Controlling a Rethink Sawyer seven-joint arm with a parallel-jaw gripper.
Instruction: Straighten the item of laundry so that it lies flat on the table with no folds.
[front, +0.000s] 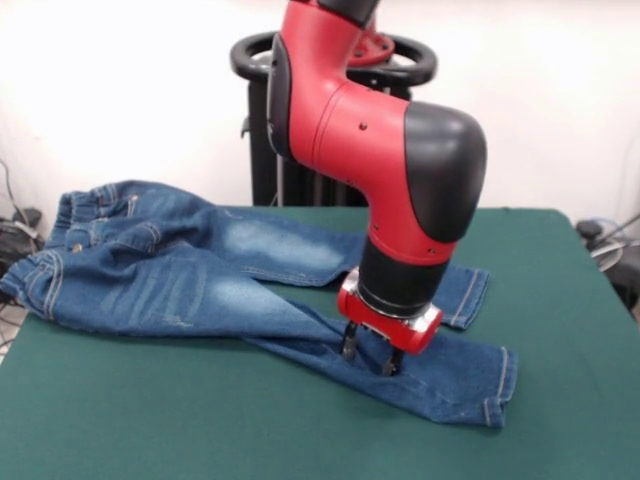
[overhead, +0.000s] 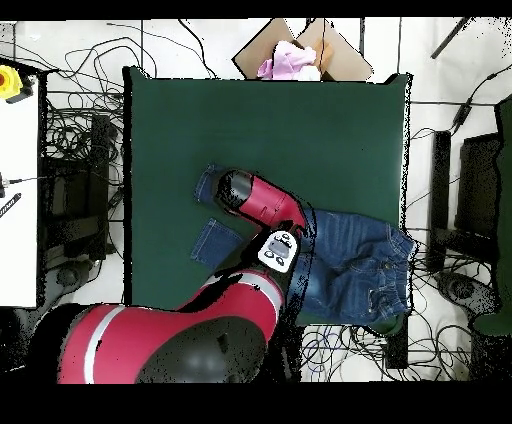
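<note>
Pressing into the jeans' (front: 200, 275) nearer leg, the tool (front: 368, 352) has its jaws open.

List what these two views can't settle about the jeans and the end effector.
- End effector: the front view shows its tips down on the jeans, but not whether cloth is pinched; in the overhead view the arm covers it.
- Where the legs meet: arm hides it overhead.
- Waistband: at the table edge; whether it overhangs is unclear.
</note>
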